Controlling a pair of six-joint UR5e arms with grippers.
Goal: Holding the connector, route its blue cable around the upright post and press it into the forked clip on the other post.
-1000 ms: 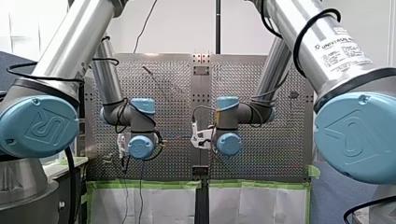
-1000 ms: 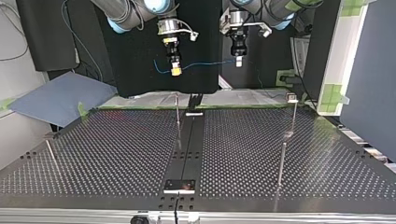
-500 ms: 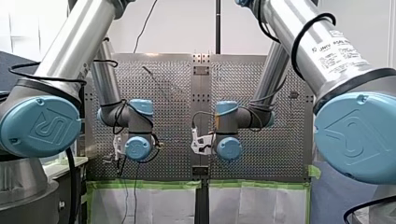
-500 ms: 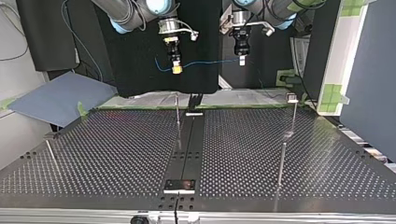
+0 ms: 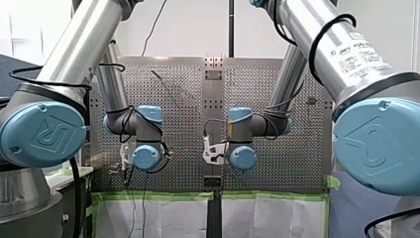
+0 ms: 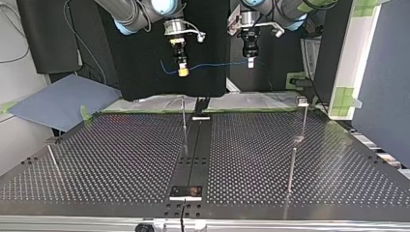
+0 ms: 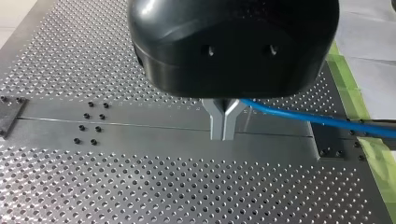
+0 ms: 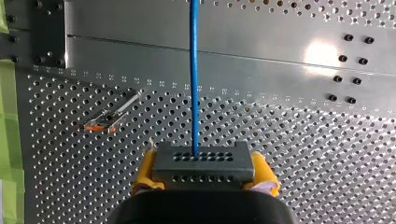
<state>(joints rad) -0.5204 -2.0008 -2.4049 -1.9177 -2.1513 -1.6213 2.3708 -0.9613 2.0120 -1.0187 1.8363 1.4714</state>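
A dark grey connector (image 8: pixel 204 161) with rows of holes sits clamped between the yellow pads of my right gripper (image 8: pixel 204 175), shut on it. Its blue cable (image 8: pixel 194 74) runs straight ahead over the perforated table. In the top view my right gripper (image 6: pixel 183 71) hangs at the left, and the blue cable (image 6: pixel 217 64) spans across to my left gripper (image 6: pixel 250 62). The metal fingers of my left gripper (image 7: pixel 224 135) are shut, with the blue cable (image 7: pixel 299 116) coming out at their side. A thin upright post (image 6: pixel 183 121) stands at mid-table. A post with a clip top (image 6: pixel 302 102) stands to the right.
Both grippers hang high above the far edge of the perforated table (image 6: pixel 121 159). Another post (image 6: pixel 291 166) stands nearer the camera at the right and a leaning rod (image 6: pixel 53 159) at the left. A black centre strip (image 6: pixel 193 154) runs down the table. Green tape (image 5: pixel 158 196) edges it.
Over the first half second, in the top view, my left gripper shifted a little to the right and my right gripper rose slightly, both still on the cable. Since then nothing has moved.
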